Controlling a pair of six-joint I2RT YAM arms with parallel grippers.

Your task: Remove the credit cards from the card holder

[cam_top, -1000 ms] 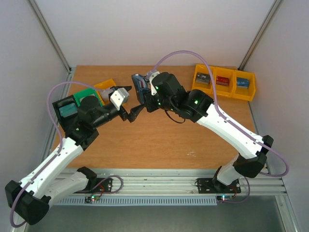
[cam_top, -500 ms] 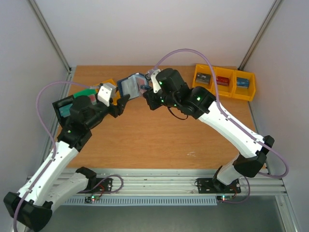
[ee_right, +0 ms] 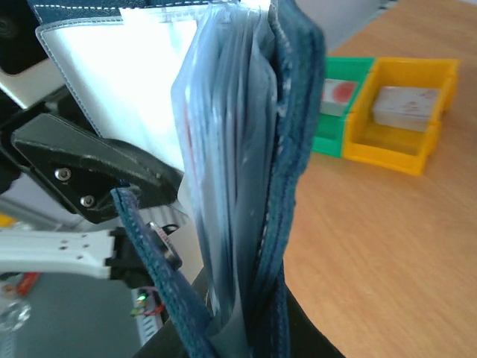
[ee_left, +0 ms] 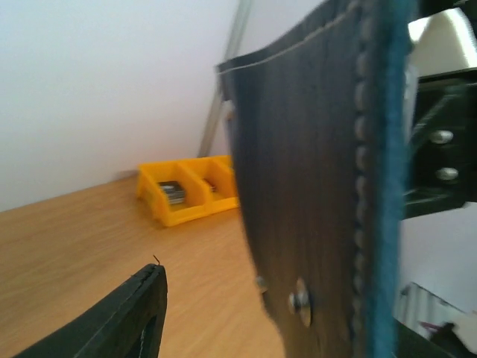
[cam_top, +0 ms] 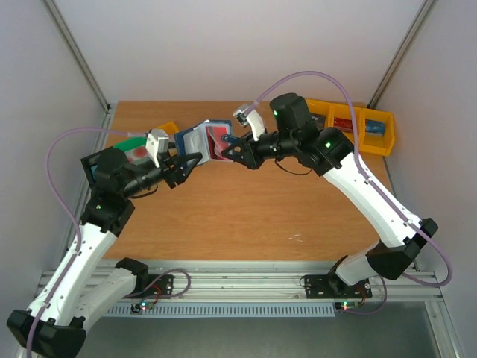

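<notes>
The navy card holder (cam_top: 195, 139) hangs open in the air between both arms, above the back of the table. A red credit card (cam_top: 218, 141) shows in its pocketed lining. My right gripper (cam_top: 238, 151) is shut on the holder's right half. In the right wrist view the holder (ee_right: 294, 149) rises from between my jaws, with pale cards (ee_right: 223, 171) packed inside. My left gripper (cam_top: 184, 160) is at the holder's left flap (ee_left: 313, 186). A gap shows between its one visible finger (ee_left: 134, 313) and the flap. The other finger is hidden behind the flap.
A row of yellow bins (cam_top: 350, 123) with small items stands at the back right. A green bin (cam_top: 134, 149) and a yellow bin (cam_top: 165, 131) sit at the back left, just behind my left arm. A grey wall borders the table on each side.
The right arm has turned the holder, so it hangs open with the red card showing. My left gripper has drawn back left and narrowed its jaws around the left flap.
</notes>
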